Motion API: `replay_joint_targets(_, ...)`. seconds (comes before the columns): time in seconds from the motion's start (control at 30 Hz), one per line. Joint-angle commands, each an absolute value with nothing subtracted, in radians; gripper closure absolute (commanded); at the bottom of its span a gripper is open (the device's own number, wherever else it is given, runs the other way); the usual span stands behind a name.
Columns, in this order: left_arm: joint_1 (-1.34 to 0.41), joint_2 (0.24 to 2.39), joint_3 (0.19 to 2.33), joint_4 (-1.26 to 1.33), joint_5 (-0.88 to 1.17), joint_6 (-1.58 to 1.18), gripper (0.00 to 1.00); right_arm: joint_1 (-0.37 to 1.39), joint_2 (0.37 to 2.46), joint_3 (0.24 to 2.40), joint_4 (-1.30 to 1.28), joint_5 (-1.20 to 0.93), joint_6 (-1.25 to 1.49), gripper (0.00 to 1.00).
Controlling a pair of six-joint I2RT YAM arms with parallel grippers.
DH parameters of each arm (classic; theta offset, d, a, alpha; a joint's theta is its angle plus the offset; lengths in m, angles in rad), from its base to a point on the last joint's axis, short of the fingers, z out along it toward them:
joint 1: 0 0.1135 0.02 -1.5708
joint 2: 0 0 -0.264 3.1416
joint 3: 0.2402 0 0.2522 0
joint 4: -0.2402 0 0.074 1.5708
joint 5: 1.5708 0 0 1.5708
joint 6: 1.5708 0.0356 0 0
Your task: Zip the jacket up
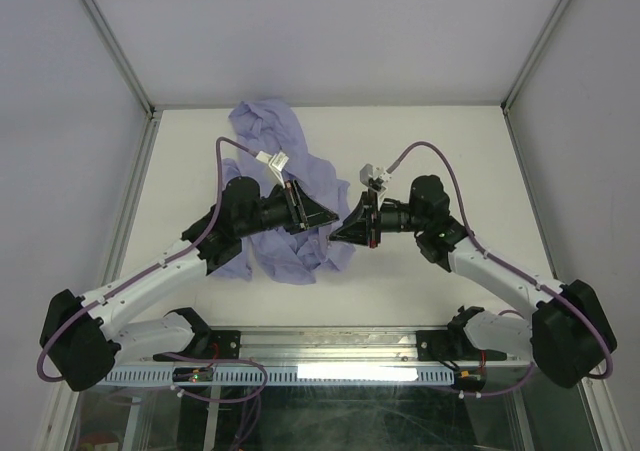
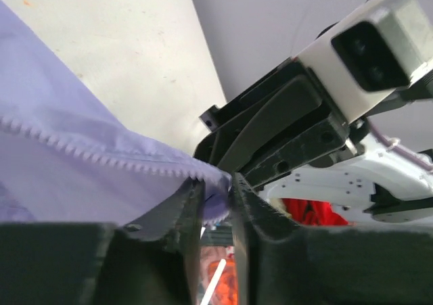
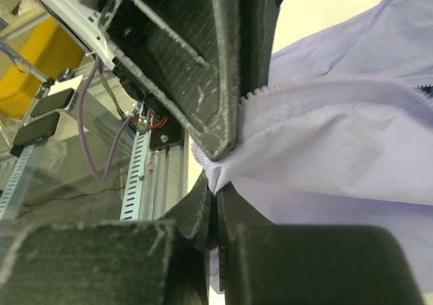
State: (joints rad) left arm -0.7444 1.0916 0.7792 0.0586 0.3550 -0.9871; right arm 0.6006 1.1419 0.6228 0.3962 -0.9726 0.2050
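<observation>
Your left gripper (image 2: 218, 186) is clamped on the jacket (image 1: 300, 256) edge beside the zipper teeth (image 2: 88, 155). The garment lies crumpled on the table (image 1: 450, 151), centre-left. Just beside it, your right gripper (image 3: 215, 197) is pinched shut on that same lavender corner.

A pale table (image 1: 480, 171) stood between grey enclosure walls (image 1: 50, 121), with a metal rail (image 1: 330, 343) along its near edge and a yellow object (image 3: 34, 61) beyond it.
</observation>
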Motion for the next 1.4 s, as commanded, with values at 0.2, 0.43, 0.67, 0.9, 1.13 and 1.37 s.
replay_joint_targets(0.2,-0.733,0.988,0.737,-0.004,0.28,-0.954,0.5,0.574,1.184,0.737,0.411,-0.958,0.435,1.0)
replay_joint_targets(0.43,-0.734,0.947,0.653,0.046,0.293,-0.969,0.46,0.574,1.179,0.724,0.431,-0.895,0.497,1.0)
replay_joint_targets(0.67,-0.736,0.945,0.593,0.152,0.33,-0.965,0.48,0.574,1.178,0.719,0.452,-0.868,0.522,1.0)
replay_joint_targets(0.9,-0.748,1.007,0.6,0.227,0.364,-0.951,0.51,0.574,1.176,0.722,0.457,-0.865,0.532,1.0)
replay_joint_targets(1.13,-0.756,1.042,0.6,0.245,0.393,-0.945,0.76,0.571,1.165,0.724,0.449,-0.856,0.532,1.0)
replay_joint_targets(1.37,-0.755,0.971,0.602,0.133,0.36,-0.916,1.0,0.539,1.166,0.738,0.424,-0.899,0.516,1.0)
